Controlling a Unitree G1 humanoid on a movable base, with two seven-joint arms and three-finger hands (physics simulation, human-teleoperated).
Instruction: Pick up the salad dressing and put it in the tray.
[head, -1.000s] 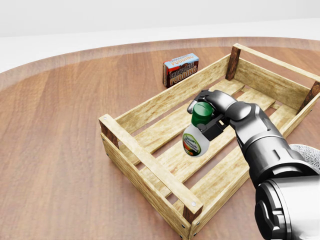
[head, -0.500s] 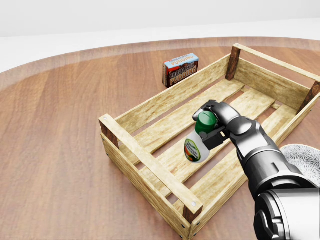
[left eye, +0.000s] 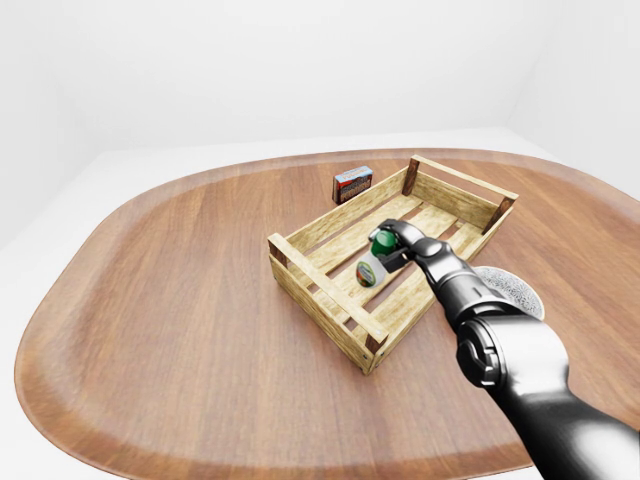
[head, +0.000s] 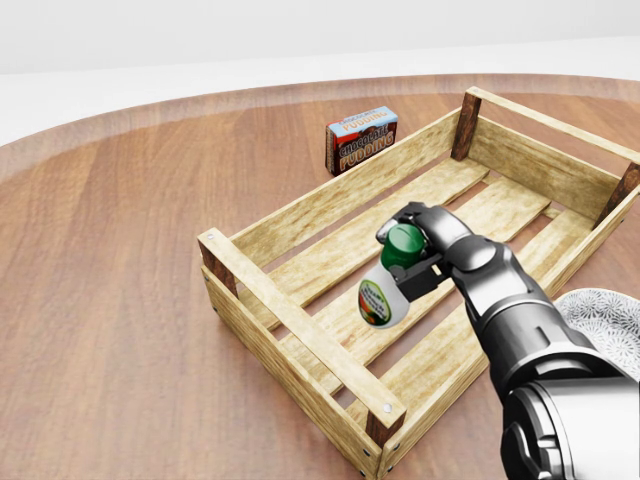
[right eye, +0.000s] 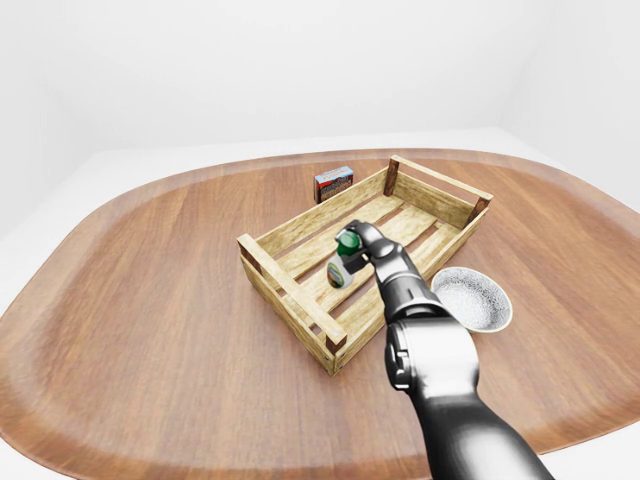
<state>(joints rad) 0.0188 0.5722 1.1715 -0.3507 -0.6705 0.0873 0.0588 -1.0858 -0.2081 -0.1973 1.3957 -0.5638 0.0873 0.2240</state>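
The salad dressing (head: 385, 290) is a small white bottle with a green cap and a red and green label. It is tilted, cap up, low inside the wooden slatted tray (head: 262, 283), over the slats near the tray's middle. My right hand (head: 415, 250) reaches in from the lower right and is shut on the bottle around its green cap. The same grasp shows in the left-eye view, where the bottle (left eye: 369, 268) hangs below the hand (left eye: 388, 243). My left hand is in no view.
A chocolate pudding box (head: 361, 139) stands on the round wooden table (left eye: 180, 300) just beyond the tray's far long wall. A grey patterned bowl (right eye: 470, 298) sits on the table to the right of the tray, beside my right forearm.
My right hand has carried the bottle a little lower and to the left inside the tray, tilting it more. The tray, the box and the camera have not moved.
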